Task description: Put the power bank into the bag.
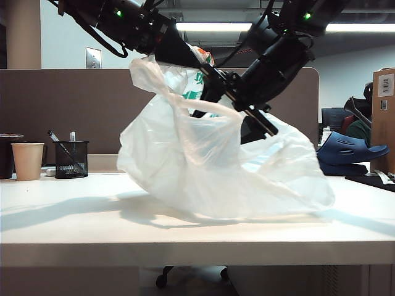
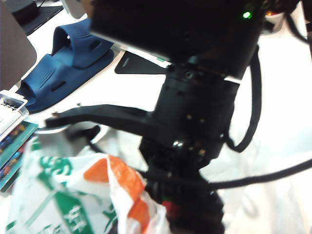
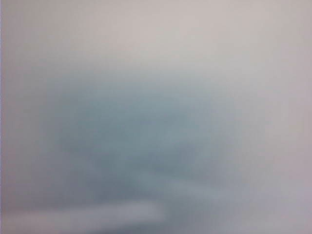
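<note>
Hoisting the bag (image 1: 216, 172) at centre frame, the left gripper (image 1: 207, 65) is clamped tight on the film bunched at its upper edge, while the right gripper (image 1: 262, 120) reaches into the mouth, jaws wide, any load hidden. The thin plastic looks limp and slippery, best pinched at rim or handles. The power bank is unseen; the cloudy bag's contents cannot be made out
</note>
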Robot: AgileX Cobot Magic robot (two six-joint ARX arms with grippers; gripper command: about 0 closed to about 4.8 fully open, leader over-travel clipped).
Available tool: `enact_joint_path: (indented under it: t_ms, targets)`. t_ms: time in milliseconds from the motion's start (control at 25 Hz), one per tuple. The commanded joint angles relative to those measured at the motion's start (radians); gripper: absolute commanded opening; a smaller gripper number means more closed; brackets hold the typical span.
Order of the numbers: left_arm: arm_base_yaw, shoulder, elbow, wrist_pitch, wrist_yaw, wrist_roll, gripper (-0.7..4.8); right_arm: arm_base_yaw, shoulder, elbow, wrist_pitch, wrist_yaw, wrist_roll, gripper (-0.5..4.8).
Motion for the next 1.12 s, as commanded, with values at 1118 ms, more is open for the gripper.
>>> enact_joint_path:
  t_ms: [1118]
  targets:
    - [0.003,-0.003,0.002,0.018,0.117,-0.001,-0.06,0.035,0.096,0.008,0.216,-0.198,-0.022,1.03]
